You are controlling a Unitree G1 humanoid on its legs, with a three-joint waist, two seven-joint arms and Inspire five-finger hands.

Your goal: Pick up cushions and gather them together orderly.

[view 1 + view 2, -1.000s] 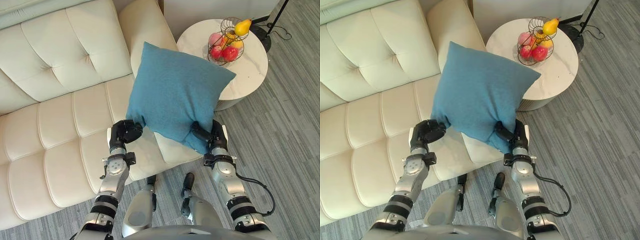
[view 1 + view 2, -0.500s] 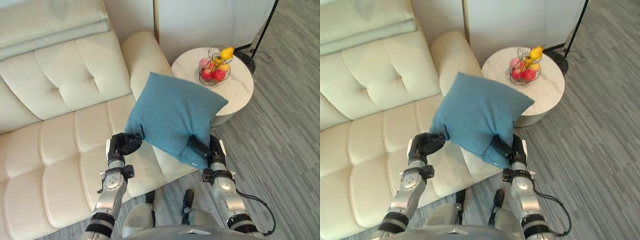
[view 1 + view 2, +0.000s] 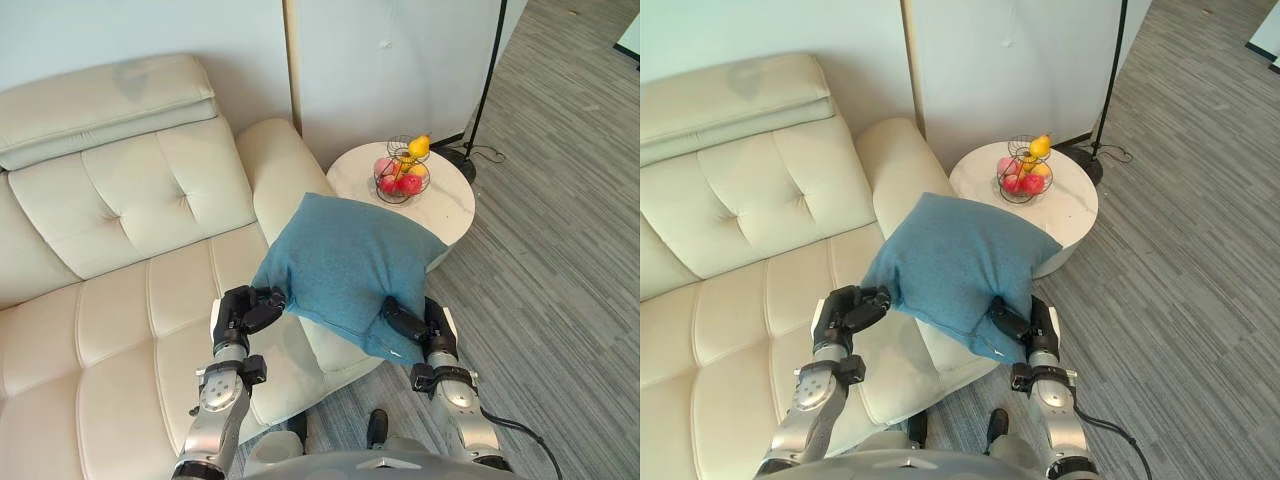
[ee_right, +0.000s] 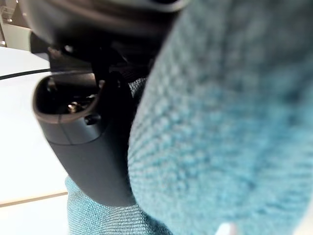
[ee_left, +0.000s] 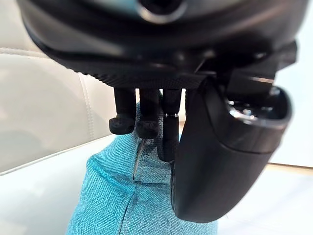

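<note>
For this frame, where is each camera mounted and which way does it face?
Left eye view: on the head, looking down at the blue cushion over the sofa; both arms, left hand, right hand.
Right eye view: same scene from slightly beside; shares cushion, sofa and round table.
Left wrist view: along the left hand, fingers pinching a cushion corner.
Right wrist view: along the right hand, thumb against the cushion.

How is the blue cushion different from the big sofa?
The blue cushion is teal woven cloth; the sofa is cream, smooth and tufted. The blue cushion is small, the sofa far bigger. The blue cushion is held up by the left hand and right hand, pinching its lower corners; the sofa sits on the floor. Both look soft.
</note>
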